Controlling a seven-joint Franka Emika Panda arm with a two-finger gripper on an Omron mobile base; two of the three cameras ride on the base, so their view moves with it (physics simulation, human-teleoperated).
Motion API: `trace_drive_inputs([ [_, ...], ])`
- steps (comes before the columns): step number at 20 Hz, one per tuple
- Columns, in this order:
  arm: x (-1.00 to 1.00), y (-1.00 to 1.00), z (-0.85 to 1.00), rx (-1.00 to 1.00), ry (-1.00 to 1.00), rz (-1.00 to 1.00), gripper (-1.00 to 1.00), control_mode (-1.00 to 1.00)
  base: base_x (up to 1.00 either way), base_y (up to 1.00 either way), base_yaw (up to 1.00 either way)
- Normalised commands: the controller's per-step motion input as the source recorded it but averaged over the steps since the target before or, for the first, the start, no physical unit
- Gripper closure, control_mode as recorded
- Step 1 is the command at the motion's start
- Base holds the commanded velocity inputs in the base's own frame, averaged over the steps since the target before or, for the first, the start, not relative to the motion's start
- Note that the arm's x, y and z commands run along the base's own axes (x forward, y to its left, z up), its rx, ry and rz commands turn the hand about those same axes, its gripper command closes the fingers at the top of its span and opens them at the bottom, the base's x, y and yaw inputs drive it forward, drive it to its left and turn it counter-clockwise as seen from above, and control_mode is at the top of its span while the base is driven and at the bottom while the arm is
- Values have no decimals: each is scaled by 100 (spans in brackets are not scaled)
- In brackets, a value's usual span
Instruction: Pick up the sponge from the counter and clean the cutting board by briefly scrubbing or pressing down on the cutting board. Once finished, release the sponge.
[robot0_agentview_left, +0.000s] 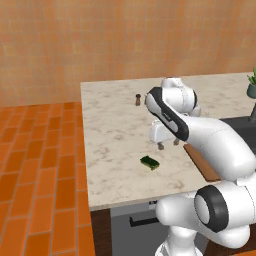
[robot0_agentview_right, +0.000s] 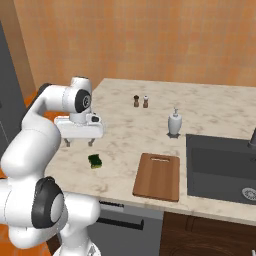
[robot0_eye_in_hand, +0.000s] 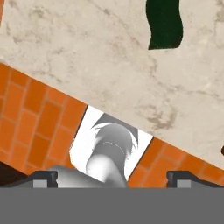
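Note:
The sponge (robot0_agentview_left: 149, 162) (robot0_agentview_right: 95, 160) lies flat on the counter (robot0_agentview_left: 110, 130) near its front edge, dark green on top. My gripper (robot0_agentview_left: 168, 144) (robot0_agentview_right: 79, 143) hovers open above the counter, a little behind and to one side of the sponge, with nothing between its fingers. In the hand view the sponge (robot0_eye_in_hand: 165, 24) sits at the top, far from the fingertips (robot0_eye_in_hand: 43, 177). The reddish-brown cutting board (robot0_agentview_right: 157, 176) lies to the right of the sponge, by the sink; in the left base view my arm hides most of the cutting board (robot0_agentview_left: 200, 160).
Two small shakers (robot0_agentview_right: 136, 101) stand at the back of the counter, and a white soap dispenser (robot0_agentview_right: 174, 123) stands beside the dark sink basin (robot0_agentview_right: 222, 167). A plant (robot0_agentview_left: 252, 85) is at the far right. The counter's front edge drops to the orange tiled floor.

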Motion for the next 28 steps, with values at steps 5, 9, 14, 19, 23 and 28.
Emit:
trace_drive_inputs([
  [5, 1, 12, -64, 10, -2, 0, -100, -100, 0, 0, 0],
  [9, 4, 0, -6, 3, -3, 0, -100, -100, 0, 0, 0],
  [14, 12, 0, -1, 0, -4, 7, -100, -100, 0, 0, 0],
  [19, 37, -1, 0, 0, -11, 14, -100, -100, 0, 0, 0],
  [23, 32, 0, -6, 0, -5, 10, -100, -100, 0, 0, 0],
  [28, 12, 0, -18, 0, 0, 2, -100, -100, 0, 0, 0],
])
